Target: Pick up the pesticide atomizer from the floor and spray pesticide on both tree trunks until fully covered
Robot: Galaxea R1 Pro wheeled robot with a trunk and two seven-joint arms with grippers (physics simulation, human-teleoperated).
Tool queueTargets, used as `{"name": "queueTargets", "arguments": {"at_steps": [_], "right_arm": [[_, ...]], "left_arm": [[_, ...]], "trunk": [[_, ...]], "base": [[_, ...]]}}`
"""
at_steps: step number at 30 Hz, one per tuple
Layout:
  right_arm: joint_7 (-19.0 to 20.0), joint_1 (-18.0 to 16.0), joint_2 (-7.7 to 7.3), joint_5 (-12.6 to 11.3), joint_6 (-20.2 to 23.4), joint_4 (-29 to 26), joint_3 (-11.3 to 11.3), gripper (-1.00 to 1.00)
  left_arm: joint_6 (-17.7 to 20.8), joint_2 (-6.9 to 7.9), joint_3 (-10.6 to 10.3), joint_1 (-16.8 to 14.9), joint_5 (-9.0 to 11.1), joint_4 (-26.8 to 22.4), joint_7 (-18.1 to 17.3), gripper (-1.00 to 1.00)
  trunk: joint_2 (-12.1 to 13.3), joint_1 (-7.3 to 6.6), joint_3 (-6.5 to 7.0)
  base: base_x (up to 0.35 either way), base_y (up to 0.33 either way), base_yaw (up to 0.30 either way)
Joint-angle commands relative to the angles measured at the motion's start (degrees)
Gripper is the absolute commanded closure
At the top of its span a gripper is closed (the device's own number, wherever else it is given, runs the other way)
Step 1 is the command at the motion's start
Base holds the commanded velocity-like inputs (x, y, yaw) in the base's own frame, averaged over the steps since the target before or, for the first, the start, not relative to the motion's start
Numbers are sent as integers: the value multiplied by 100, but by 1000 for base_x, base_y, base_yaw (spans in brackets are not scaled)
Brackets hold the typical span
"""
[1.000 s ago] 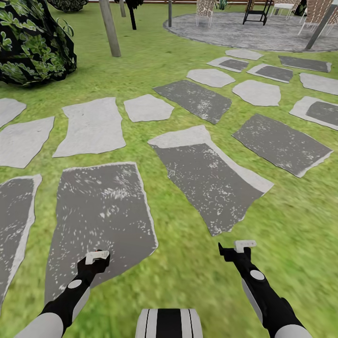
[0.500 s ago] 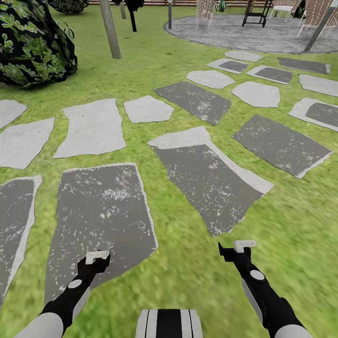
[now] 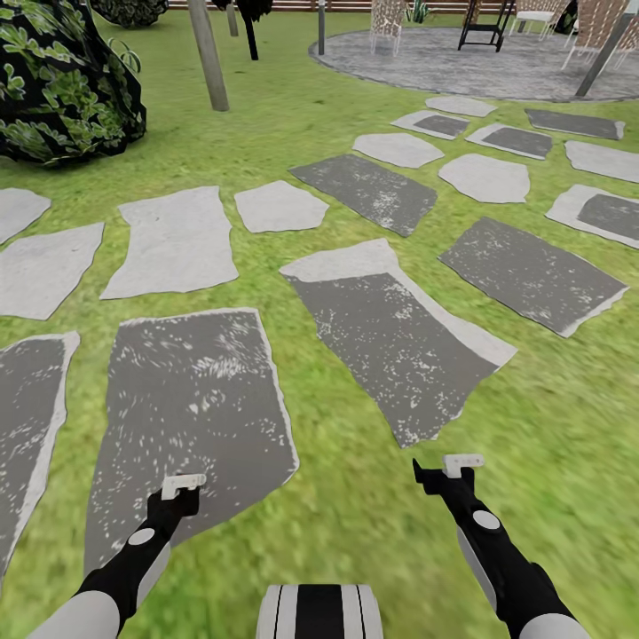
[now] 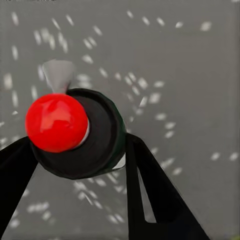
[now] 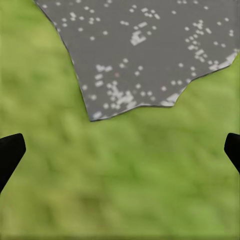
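left pincer (image 4: pixel 75 150) is clamped on the pesticide atomizer (image 4: pixel 85 135), dark round body w/ a red knob betw the black fingers, held over a dark grey paving stone (image 3: pixel 191 408); right pincer (image 3: pixel 444 469) hangs spread wide w/ nothing in it, over the floor (image 5: pixel 120 180) just short of another stone's edge. ahead of both pincers lie more stones, a dark leafy bush (image 3: pixel 62 80) far left and a grey-brown tree trunk (image 3: pixel 209 55) cut off by the frame top. grass is blurry, and the fence and patio furniture far back are too small to make out.

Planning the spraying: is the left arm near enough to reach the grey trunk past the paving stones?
Probably not: the trunk stands far across the lawn, while the left gripper hangs close by the robot, over a dark stone.
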Motion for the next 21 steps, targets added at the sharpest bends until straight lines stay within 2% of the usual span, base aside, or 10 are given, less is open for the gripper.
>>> {"name": "queueTargets", "arguments": {"at_steps": [1,16,21], "right_arm": [[5,-2,-1,1,-15,3,-1,-100],[5,-2,1,1,-14,3,-1,-100],[5,-2,1,1,-17,20,7,-100]], "left_arm": [[-21,-1,8,-3,-6,4,9,100],[-16,-1,8,-3,1,4,5,100],[-15,-1,8,-3,1,4,1,100]], "trunk": [[-1,-1,-3],[-1,-1,-3],[6,-14,108]], "base": [[0,0,0],[0,0,0],[0,0,0]]}}
